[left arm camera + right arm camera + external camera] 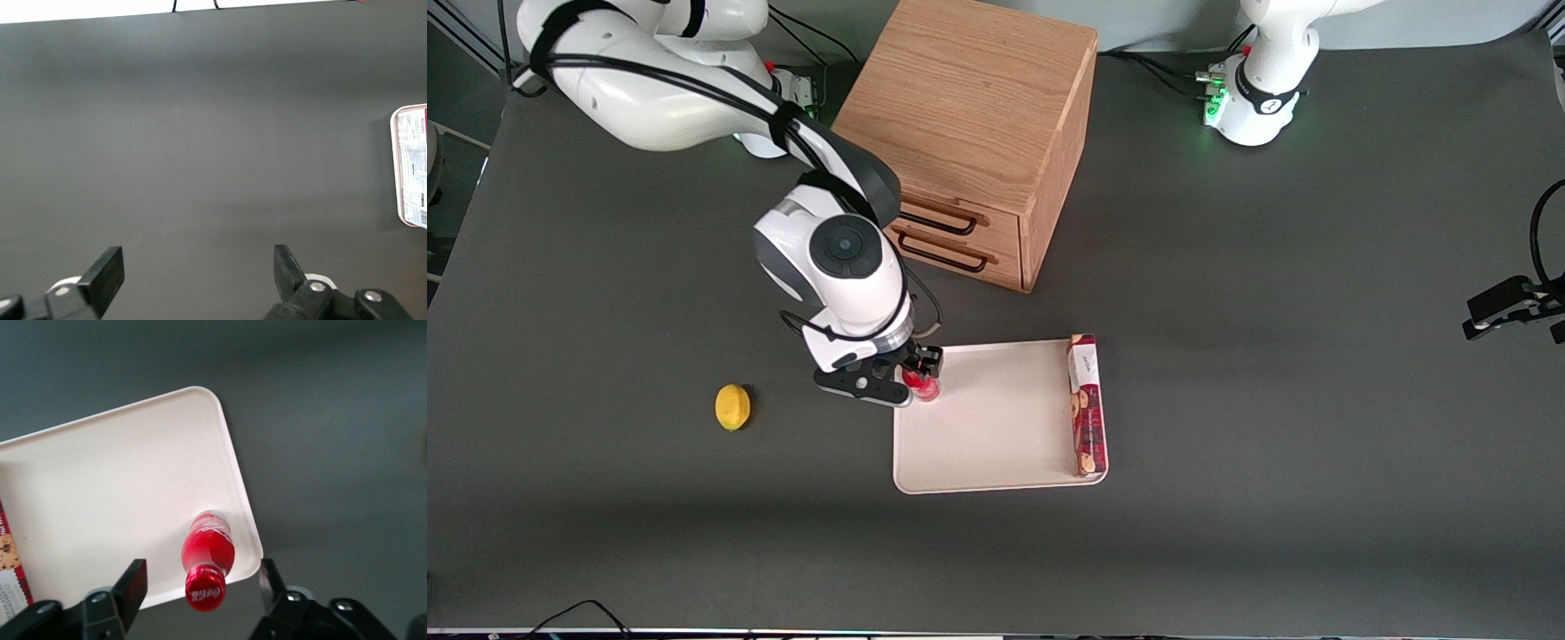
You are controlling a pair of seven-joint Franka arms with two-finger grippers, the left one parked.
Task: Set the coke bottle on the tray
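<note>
A dark grey table [200, 147] fills nearly the whole view, its matte top bare and evenly lit. Along its farthest edge runs a thin bright strip, where two dark cables [175, 5] cross. Nearest the camera, the parked gripper [198, 263] reaches in with its two black fingers [107, 267] spread wide, table showing between them. At the edge of the view, the rounded corner of an off-white tray [393, 167] shows. In it lies a box [413, 167], its pale printed label facing up.
</note>
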